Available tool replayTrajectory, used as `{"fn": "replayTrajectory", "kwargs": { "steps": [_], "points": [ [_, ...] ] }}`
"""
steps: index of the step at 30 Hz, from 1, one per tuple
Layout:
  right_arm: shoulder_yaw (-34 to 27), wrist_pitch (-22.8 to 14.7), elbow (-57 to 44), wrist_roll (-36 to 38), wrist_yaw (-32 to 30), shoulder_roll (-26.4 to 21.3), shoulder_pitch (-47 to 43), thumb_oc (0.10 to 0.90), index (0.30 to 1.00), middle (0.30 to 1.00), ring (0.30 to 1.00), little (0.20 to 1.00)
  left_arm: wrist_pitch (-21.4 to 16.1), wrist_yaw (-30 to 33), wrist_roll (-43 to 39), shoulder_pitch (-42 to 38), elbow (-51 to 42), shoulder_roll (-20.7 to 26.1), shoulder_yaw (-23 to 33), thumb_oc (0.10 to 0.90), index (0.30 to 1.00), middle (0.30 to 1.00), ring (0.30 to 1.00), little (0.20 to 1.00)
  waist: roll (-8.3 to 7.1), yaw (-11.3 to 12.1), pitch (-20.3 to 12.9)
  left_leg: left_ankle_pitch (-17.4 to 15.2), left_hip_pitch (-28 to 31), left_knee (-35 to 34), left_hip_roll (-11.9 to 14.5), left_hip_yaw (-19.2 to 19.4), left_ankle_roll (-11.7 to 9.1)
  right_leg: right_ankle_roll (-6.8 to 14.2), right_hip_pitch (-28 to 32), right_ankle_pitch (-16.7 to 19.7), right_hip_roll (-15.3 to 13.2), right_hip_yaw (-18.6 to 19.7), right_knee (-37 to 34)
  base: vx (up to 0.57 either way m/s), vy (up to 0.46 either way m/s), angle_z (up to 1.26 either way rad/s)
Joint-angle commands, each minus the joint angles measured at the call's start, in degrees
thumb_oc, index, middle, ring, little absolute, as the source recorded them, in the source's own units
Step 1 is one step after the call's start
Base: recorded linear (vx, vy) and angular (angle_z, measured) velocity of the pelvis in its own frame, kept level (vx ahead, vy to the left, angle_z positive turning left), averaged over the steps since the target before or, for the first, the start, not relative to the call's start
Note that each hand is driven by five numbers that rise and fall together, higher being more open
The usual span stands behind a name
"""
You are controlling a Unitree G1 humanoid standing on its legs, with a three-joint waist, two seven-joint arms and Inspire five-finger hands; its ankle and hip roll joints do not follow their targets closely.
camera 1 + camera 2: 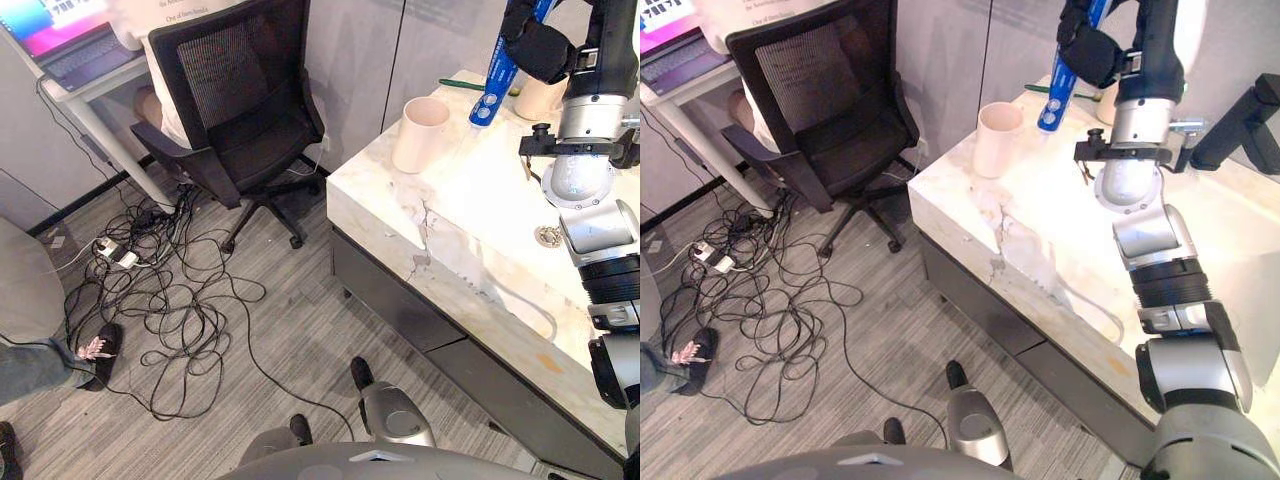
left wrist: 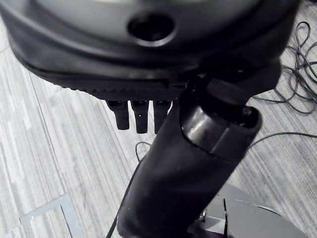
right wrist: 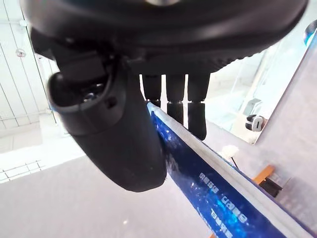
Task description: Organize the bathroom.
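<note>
My right hand (image 1: 540,45) is raised over the back of the white marble counter (image 1: 480,200), shut on a blue toothpaste tube (image 1: 497,80) that hangs cap down. In the right wrist view the thumb (image 3: 114,134) and fingers (image 3: 173,104) pinch the tube (image 3: 213,198). A pale cup (image 1: 420,133) stands upright near the counter's corner, just left of the tube's cap. A second cup (image 1: 540,98) stands behind my hand, and a green toothbrush (image 1: 462,85) lies beside it. My left hand (image 2: 148,44) hangs over the floor with straight fingers (image 2: 141,116), holding nothing.
A black office chair (image 1: 240,100) stands left of the counter, with tangled cables (image 1: 170,290) spread on the floor before it. A desk with a laptop (image 1: 70,50) is at the far left. A person's shoe (image 1: 100,350) rests by the cables. A drain (image 1: 548,236) sits in the counter.
</note>
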Motion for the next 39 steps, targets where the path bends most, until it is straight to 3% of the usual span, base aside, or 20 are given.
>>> {"fn": "replayTrajectory", "kwargs": {
  "steps": [1, 24, 39],
  "points": [
    [-7.53, -4.14, -1.79, -0.97, -5.76, 0.49, -6.77, 0.4, 0.3, 0.3, 0.3, 0.3, -1.86, -0.52, -5.09, -2.56, -3.14, 1.57, 2.23, 0.8, 0.9, 0.9, 0.9, 0.9, -2.22, 1.04, -4.7, -4.55, -0.26, 3.58, -0.47, 0.98, 3.36, 3.81, -0.72, -4.35, -0.42, 1.39, 1.96, 0.03, -0.02, 0.1],
    [-8.76, -2.91, 1.98, -0.41, -8.54, -0.43, -6.95, 0.4, 0.3, 0.3, 0.3, 0.3, -1.06, 0.76, -4.94, -1.16, -3.48, 0.85, 3.22, 0.8, 0.9, 0.9, 0.9, 0.9, -1.69, 1.56, -6.72, -2.99, 1.73, 1.18, 2.67, 0.26, 0.49, 2.75, 1.36, -5.21, -0.1, 0.55, 0.21, 0.04, -0.031, 0.07],
    [-7.65, -2.74, 4.08, 2.13, -9.08, 0.6, -7.46, 0.4, 0.3, 0.3, 0.3, 0.3, -1.47, 2.45, -6.41, -0.19, -3.47, -0.15, 3.12, 0.8, 0.9, 0.9, 0.9, 0.9, -1.43, 2.32, -8.01, 1.46, 2.95, -0.45, 5.56, -0.51, -2.22, 1.74, 2.99, -5.48, 0.71, -0.47, -2.0, 0.04, -0.042, 0.06]
  ]
}}
